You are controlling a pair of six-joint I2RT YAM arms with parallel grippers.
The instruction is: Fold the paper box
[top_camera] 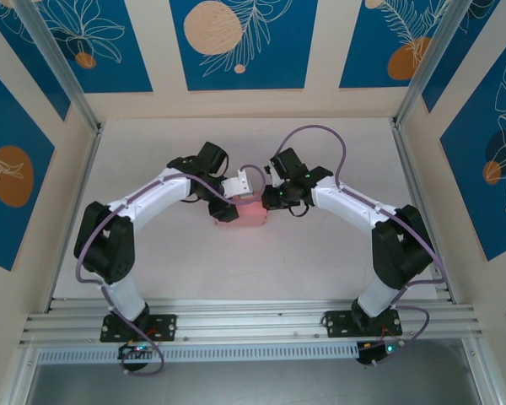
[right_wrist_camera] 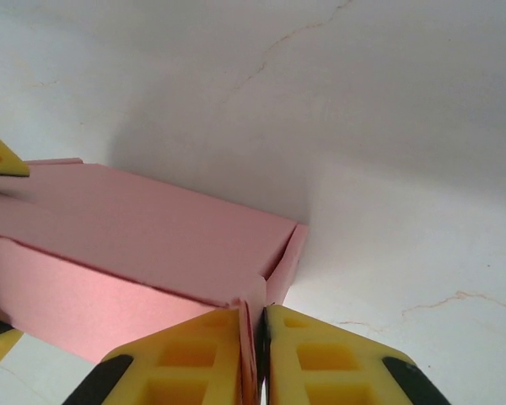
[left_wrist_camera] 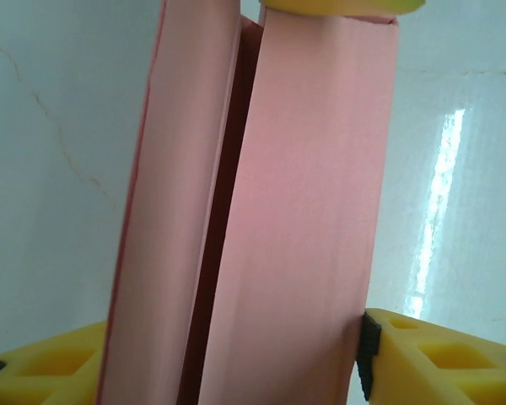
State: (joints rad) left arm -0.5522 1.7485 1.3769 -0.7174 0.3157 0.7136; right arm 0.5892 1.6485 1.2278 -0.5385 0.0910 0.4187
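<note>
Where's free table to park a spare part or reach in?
Free: table strip between arm bases and box; far strip from box to back wall. Crowded: centre, left gripper and right gripper both at the box.

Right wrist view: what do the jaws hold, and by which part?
The paper box, pinched by a thin flap edge at its near end.

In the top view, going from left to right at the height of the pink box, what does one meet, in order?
left arm → box → right arm
</note>
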